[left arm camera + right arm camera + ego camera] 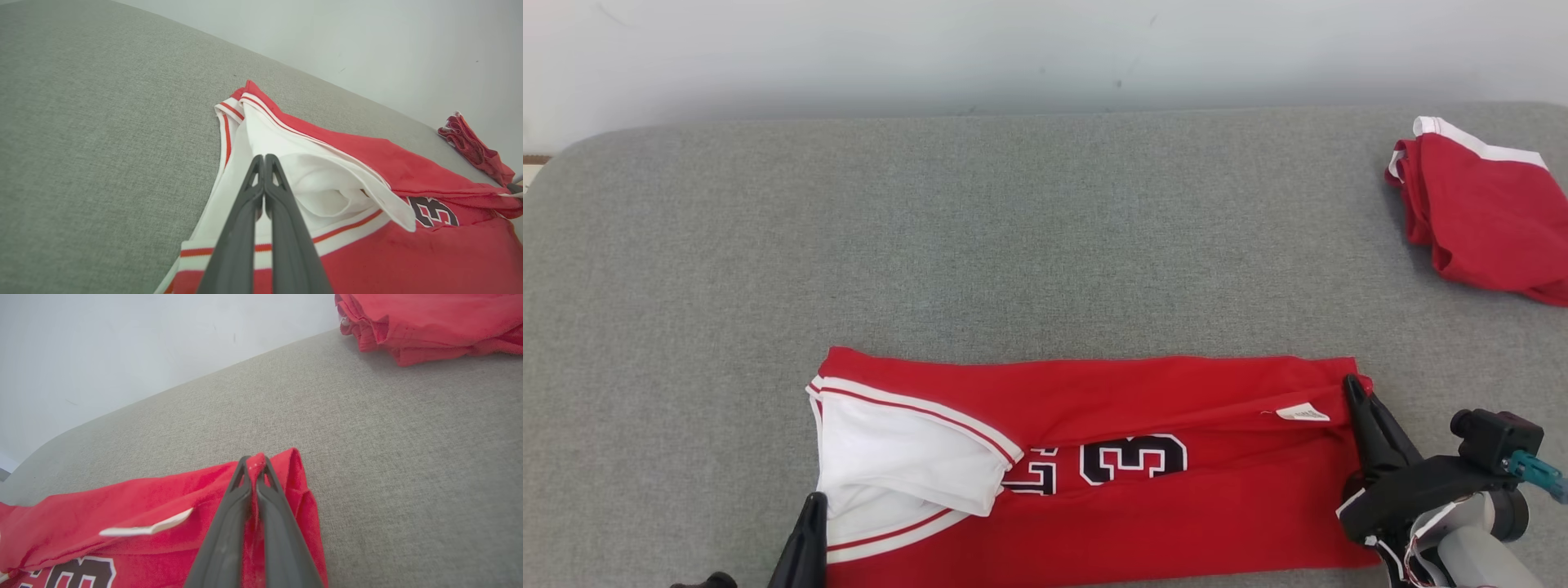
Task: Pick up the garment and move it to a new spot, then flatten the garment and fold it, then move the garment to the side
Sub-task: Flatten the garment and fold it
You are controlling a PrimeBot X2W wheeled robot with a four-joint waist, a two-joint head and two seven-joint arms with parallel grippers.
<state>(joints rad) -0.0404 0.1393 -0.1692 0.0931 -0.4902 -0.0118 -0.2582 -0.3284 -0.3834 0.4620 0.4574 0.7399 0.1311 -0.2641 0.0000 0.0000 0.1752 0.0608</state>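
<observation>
The garment (1094, 400) is a red jersey with white trim and a dark number. It lies lengthwise near the front edge of the grey table (1013, 229). My right gripper (1349, 380) is at its right end, and in the right wrist view this gripper (254, 459) is shut with a red fold of the garment (143, 498) pinched between its tips. My left gripper (814, 500) is at the white armhole on the left end. In the left wrist view that gripper (264, 157) is shut over the white cloth of the garment (408, 253), with no cloth visibly between its fingers.
A second red garment with a white band (1478, 212) lies bunched at the table's far right; it also appears as a red bundle (474, 151) and a red pile (429, 322). A pale wall runs behind the table. Bare grey surface stretches beyond the jersey.
</observation>
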